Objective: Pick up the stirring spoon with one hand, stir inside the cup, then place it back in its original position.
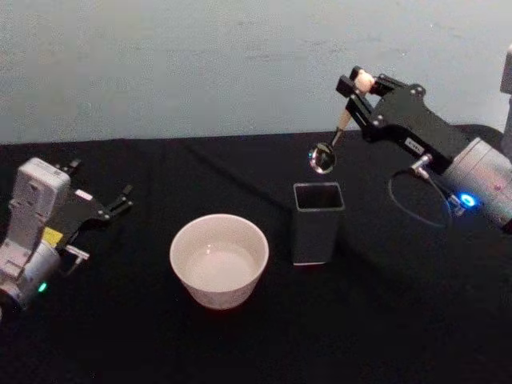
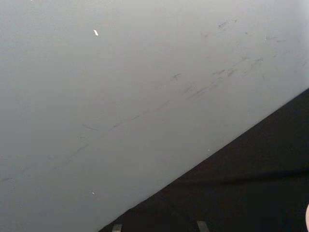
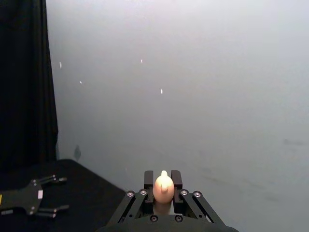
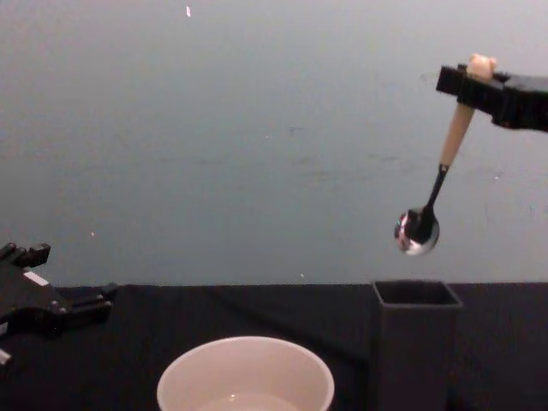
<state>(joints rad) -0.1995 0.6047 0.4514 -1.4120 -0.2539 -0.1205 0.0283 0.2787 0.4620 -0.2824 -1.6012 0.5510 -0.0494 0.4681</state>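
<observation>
My right gripper [image 1: 360,83] is shut on the top of the stirring spoon [image 1: 341,122], just under its tiny bear head [image 3: 163,187]. The spoon hangs tilted in the air, and its shiny steel bowl [image 4: 417,231] sits a little above the open mouth of the tall dark grey square holder [image 4: 415,342]. Left of the holder, the wide off-white cup [image 1: 219,260] rests on the black table. My left gripper [image 1: 120,202] is parked open at the table's left side, well away from both.
A black cloth covers the table [image 1: 384,336], with a pale wall [image 1: 200,64] close behind it. A cable loops beside my right arm [image 1: 420,196]. There is bare cloth in front of the cup and holder.
</observation>
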